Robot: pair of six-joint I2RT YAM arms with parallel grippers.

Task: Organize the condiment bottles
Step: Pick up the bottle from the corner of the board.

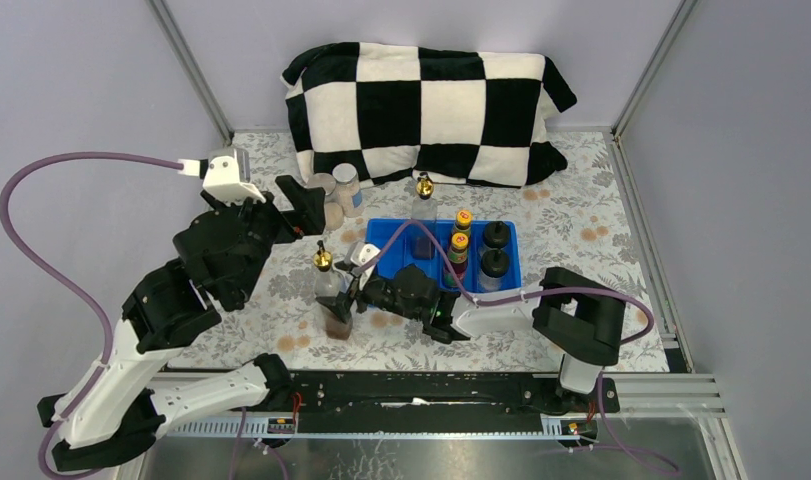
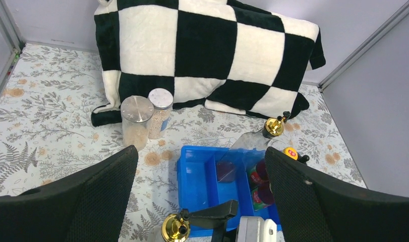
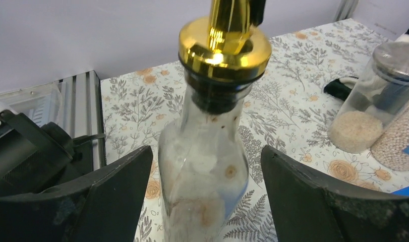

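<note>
A clear gold-topped bottle [image 1: 333, 298] stands on the table left of the blue tray [image 1: 389, 235]. My right gripper [image 1: 349, 292] is open around it; in the right wrist view the bottle [image 3: 205, 151] stands between the fingers with gaps on both sides. A second gold-topped bottle [image 1: 423, 200] stands in the tray's middle section. Two yellow-capped sauce bottles [image 1: 459, 240] and two black-capped shakers [image 1: 495, 250] fill the tray's right sections. Two grey-lidded jars [image 1: 339, 192] stand on the table behind the tray's left end. My left gripper [image 1: 314, 207] is open and empty, raised beside them.
A black-and-white checked pillow [image 1: 426, 110] lies along the back wall. The left wrist view shows the jars [image 2: 144, 117], the tray [image 2: 197, 174] with its left section bare, and the pillow [image 2: 207, 50]. Metal frame posts stand at the back corners.
</note>
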